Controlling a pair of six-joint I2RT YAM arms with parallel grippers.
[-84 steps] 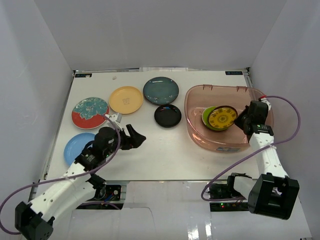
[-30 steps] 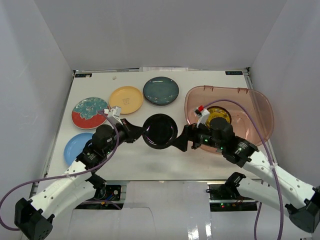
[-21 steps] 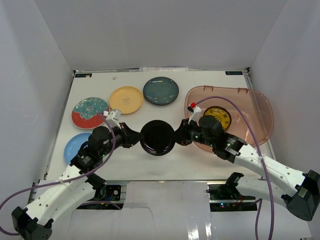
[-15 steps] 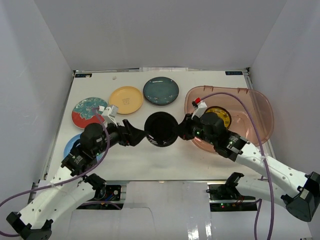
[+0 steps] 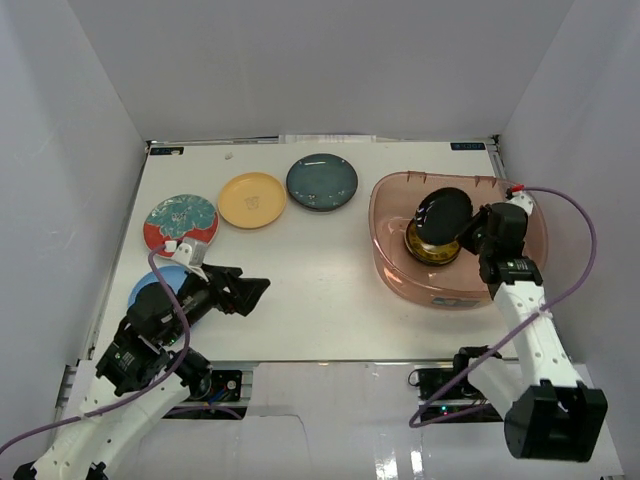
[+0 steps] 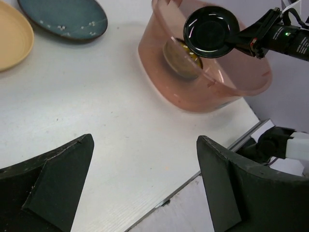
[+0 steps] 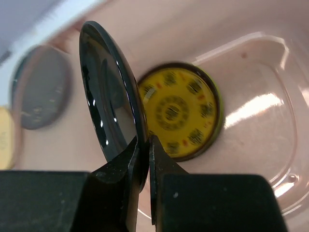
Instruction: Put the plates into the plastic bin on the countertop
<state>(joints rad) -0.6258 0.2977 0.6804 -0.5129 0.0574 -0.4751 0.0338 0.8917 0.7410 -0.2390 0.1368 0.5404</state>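
My right gripper (image 5: 468, 228) is shut on the rim of a black plate (image 5: 444, 213) and holds it tilted on edge above the translucent pinkish plastic bin (image 5: 395, 265). In the right wrist view the black plate (image 7: 108, 101) hangs over a yellow patterned plate (image 7: 181, 113) lying in the bin (image 7: 260, 121). My left gripper (image 5: 250, 292) is open and empty, high over the white countertop (image 5: 320, 290) at the near left. The black plate also shows in the left wrist view (image 6: 210, 33).
On the countertop lie a dark teal plate (image 5: 322, 181), a yellow-orange plate (image 5: 252, 199), a red-and-teal patterned plate (image 5: 181, 223) and a light blue plate (image 5: 150, 290) partly under the left arm. Pale grey walls surround the table.
The black plate passed from my left gripper to my right, which swung right and carried it over the bin. My left arm let go and drew back to the near left.
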